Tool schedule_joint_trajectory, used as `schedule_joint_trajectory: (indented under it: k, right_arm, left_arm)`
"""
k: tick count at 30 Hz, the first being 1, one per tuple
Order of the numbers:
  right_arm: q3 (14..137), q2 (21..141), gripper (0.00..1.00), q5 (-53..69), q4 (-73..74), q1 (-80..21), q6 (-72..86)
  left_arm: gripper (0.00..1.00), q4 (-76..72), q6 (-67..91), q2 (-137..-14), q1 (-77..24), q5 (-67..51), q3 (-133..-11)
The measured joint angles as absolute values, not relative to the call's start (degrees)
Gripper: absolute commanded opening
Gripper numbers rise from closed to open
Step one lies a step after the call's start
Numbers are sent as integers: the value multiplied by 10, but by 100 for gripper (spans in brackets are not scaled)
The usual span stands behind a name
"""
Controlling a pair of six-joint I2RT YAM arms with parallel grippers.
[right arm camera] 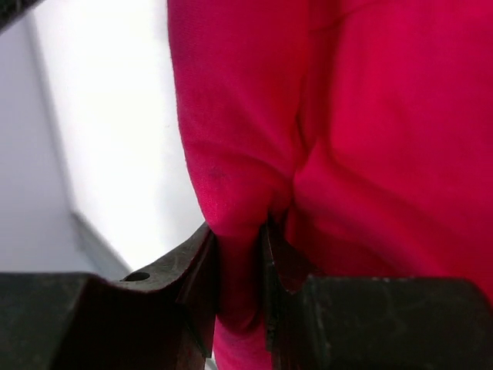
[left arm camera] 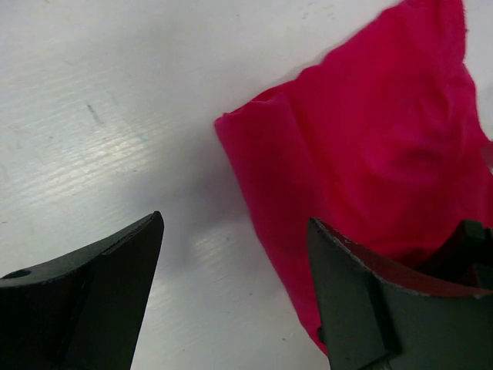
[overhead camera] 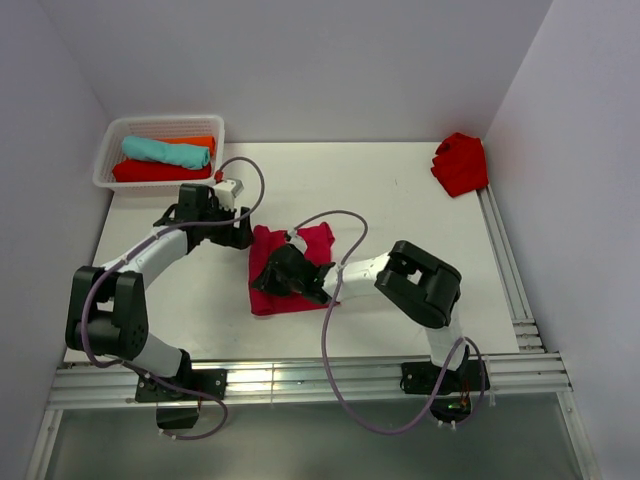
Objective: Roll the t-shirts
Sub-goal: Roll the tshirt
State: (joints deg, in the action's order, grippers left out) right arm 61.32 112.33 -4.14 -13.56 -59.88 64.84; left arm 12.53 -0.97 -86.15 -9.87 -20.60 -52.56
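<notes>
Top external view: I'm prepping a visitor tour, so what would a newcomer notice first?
The pinkish-crimson cloth t-shirt at the centre stands out, a fold pinched in the right gripper, the open left gripper by its far-left corner. Then the white plastic basket holding rolled tees at the far left, and a crumpled scarlet t-shirt at the far right corner.

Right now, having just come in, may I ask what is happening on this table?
Two arms work on a crimson t-shirt lying in the middle of the table. The right pincer is shut on a fold of it; the left pincer is open at its edge, gripping nothing. Three rolled tees lie in the white basket, and a crumpled red tee sits at the far right corner.
</notes>
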Motion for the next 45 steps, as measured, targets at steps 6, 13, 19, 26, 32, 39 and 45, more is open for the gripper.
schedule_joint_trajectory:
  k: [6,13,19,26,32,39,45]
  right_arm:
    - [545,1122,25,1,-258,-582,702]
    - [504,1122,31,18,-328,-571,749]
    - [467,1122,42,29,-389,-566,788]
    - [467,1099,50,1,-342,-565,793]
    - [529,1045,56,-92,-144,-587,762]
    - [665,1040,56,-194,81,-630,732]
    - [802,1072,56,-270,230,-658,710]
  left_arm:
    - [80,109,-9,-866,-100,-231,-520]
    - [80,100,-9,-907,-123,-210,-520]
    - [79,111,-7,-947,-160,-155,-542]
    - [79,146,7,-986,-183,-100,-590]
    - [79,149,12,-998,-195,-70,-608]
    - [79,150,13,-1000,-201,-56,-612]
    - [79,154,12,-1000,-204,-51,-614]
